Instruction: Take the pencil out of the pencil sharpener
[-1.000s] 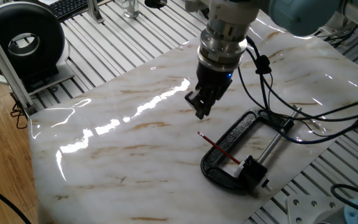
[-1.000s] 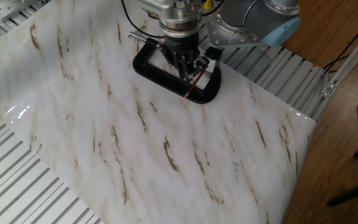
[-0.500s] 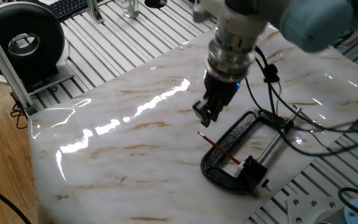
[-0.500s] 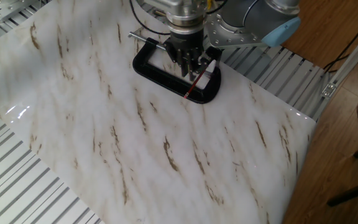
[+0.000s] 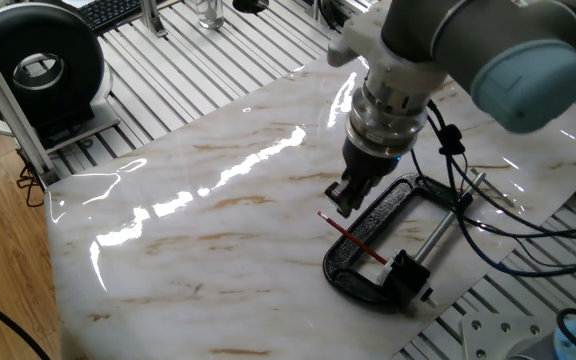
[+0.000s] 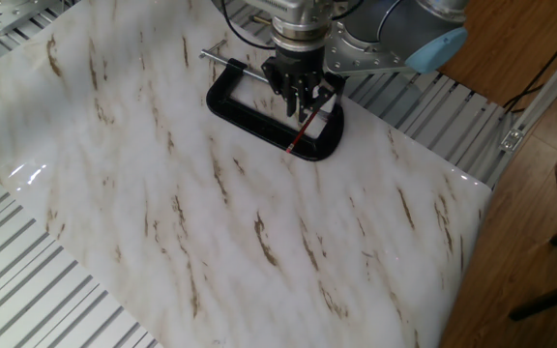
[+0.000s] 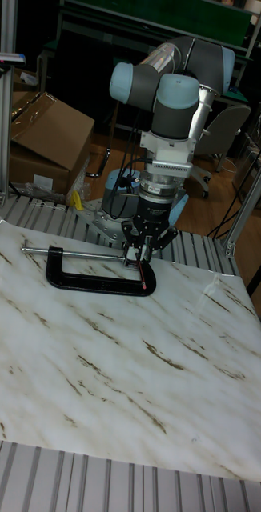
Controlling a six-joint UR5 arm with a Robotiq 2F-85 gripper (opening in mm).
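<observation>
End effector [image 5: 345, 197] above the pencil [image 5: 352, 238], fingers slightly parted, holding nothing. Pencil sharpener [image 5: 404, 268] in C-clamp [image 5: 368, 240] near table [image 5: 168, 250] edge; open marble elsewhere.

Two high cameras face the clamp [image 5: 393, 240] from opposite worktop [image 6: 162, 193] corners; the tall view looks down from above

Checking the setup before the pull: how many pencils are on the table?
1. The red pencil lies across the black clamp, one end in the pencil sharpener, the other toward the gripper. The arm could hide others.
</observation>
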